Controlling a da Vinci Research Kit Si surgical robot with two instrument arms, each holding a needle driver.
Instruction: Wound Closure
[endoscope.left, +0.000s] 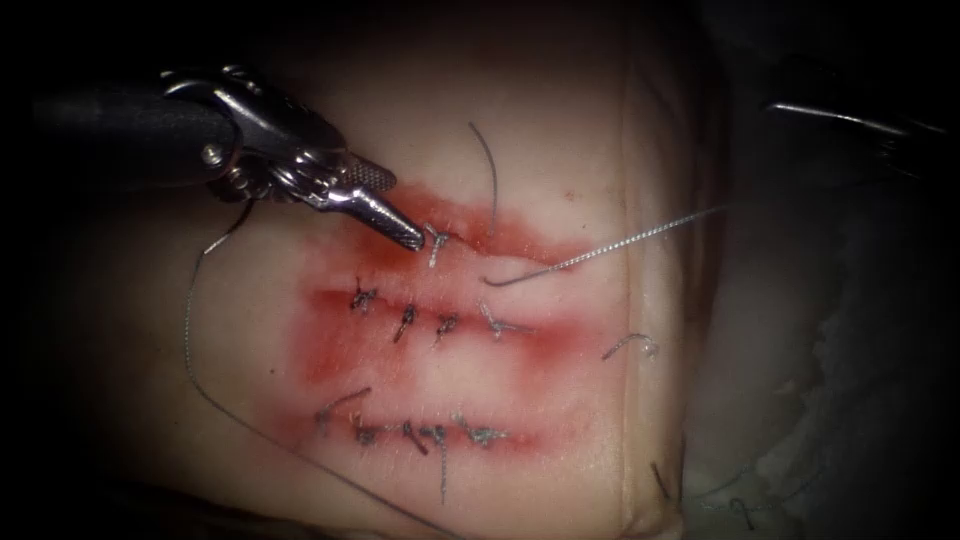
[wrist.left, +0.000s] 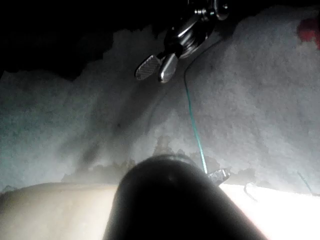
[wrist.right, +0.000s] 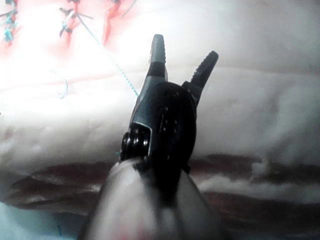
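The tissue (endoscope.left: 560, 130) bears three red-stained horizontal cuts, the lower two (endoscope.left: 440, 325) closed with dark knots. My left tool (endoscope.left: 405, 210) reaches in from the upper left with its jaws open. Its lower jaw tip rests beside a short stitch stub (endoscope.left: 436, 246) on the top cut. A long thread (endoscope.left: 188, 330) falls from that tool's wrist and loops down the left side. Another thread (endoscope.left: 620, 243) runs from the top cut toward the right. My right tool (wrist.right: 186, 46) hangs open off the tissue's right edge, holding nothing. I cannot make out the needle.
Loose thread ends lie on the tissue: a thin curved one (endoscope.left: 490, 170) above the top cut, a short curl (endoscope.left: 630, 343) at the right. The tissue's right edge (endoscope.left: 640, 300) drops to pale, dimly lit cloth. The right tool (wrist.left: 155, 67) hangs over pale padding.
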